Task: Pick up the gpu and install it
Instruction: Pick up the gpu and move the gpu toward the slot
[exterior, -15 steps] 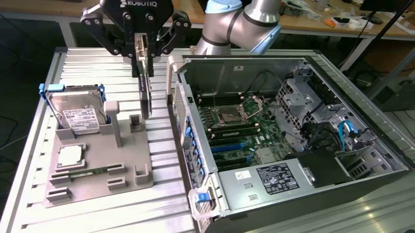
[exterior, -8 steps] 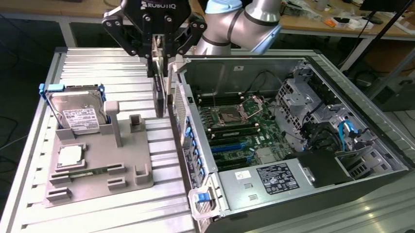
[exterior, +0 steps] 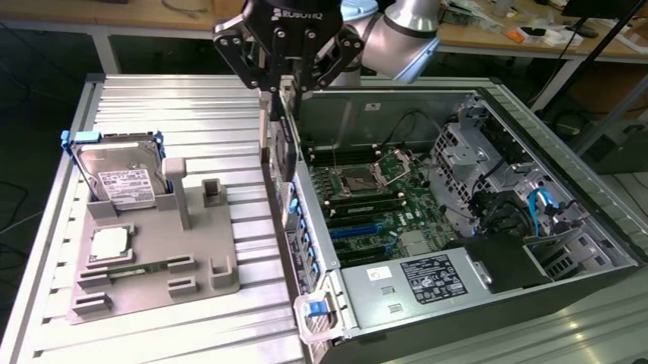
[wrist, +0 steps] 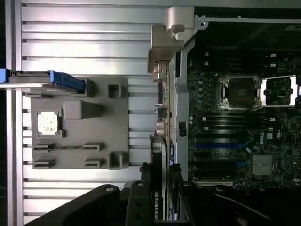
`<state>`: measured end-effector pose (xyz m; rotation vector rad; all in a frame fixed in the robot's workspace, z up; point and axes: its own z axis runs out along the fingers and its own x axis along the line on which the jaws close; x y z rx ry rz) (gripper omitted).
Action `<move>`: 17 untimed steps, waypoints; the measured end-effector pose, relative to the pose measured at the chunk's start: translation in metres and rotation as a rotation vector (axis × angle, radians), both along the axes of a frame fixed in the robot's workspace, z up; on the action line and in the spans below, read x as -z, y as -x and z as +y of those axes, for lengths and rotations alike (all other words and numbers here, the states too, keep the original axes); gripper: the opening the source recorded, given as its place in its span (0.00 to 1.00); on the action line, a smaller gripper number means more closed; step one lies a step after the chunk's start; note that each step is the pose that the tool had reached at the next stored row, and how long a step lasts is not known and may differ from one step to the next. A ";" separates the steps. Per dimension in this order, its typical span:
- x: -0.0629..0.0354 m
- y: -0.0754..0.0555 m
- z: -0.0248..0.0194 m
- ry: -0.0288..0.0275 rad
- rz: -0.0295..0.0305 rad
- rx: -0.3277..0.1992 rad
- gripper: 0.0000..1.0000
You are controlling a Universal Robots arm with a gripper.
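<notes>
Exterior view: hand (exterior: 287,83), closed partway on the gpu (exterior: 282,145), holds the card edge-down above the left wall of the computer case (exterior: 357,115). Best kept plumb and clear of that wall, I judge.

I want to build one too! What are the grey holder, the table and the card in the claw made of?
Grey holder: likely plastic, dull and even. Table: probably aluminium, ribbed and shiny. Card: black cover looks plastic; silvery end plate looks like bare metal.

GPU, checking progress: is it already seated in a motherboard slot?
No, the gripper holds the gpu upright by the case wall, off the motherboard.
</notes>
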<state>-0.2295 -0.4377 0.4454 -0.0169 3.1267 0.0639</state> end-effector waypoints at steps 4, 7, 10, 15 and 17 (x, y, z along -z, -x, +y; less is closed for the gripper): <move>0.0013 -0.018 0.0000 0.0000 0.0000 0.000 0.27; 0.0031 -0.032 0.0000 0.0001 -0.0006 0.000 0.27; 0.0061 -0.046 0.0000 0.0002 -0.0031 0.000 0.27; 0.0112 -0.069 0.0000 0.0006 -0.0072 0.000 0.27; 0.0118 -0.079 0.0000 0.0006 -0.0076 0.000 0.27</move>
